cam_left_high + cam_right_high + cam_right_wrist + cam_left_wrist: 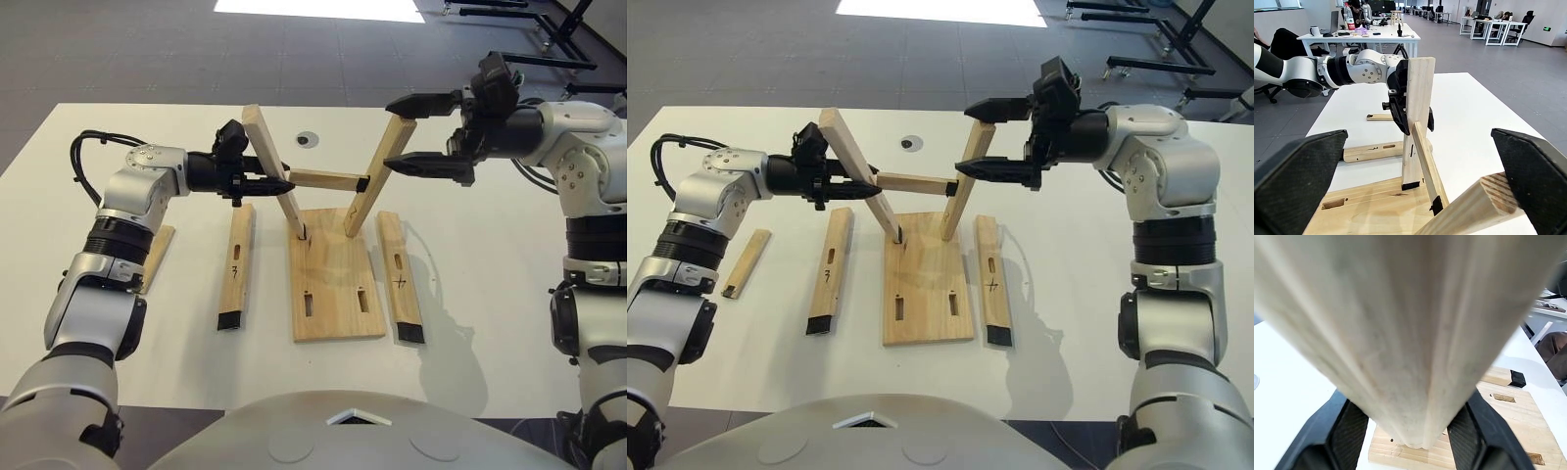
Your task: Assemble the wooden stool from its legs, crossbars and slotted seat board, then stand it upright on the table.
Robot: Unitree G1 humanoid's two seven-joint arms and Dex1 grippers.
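Leg seating in hand: left leg (pixel 258 132) is clamped by the left end effector (pixel 269 186); right leg (pixel 364 201) is straddled by the spread right end effector (pixel 390 135). Closure is judged next.

Pencilled 7-like mark on left loose leg (pixel 235 266), plus sign on right loose leg (pixel 402 277).

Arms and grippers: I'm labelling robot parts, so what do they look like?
The left arm and right arm have silver-grey rounded shells with black joint bands. Black cables loop off the left one. The left gripper and right gripper are black, each with two tapering fingers.
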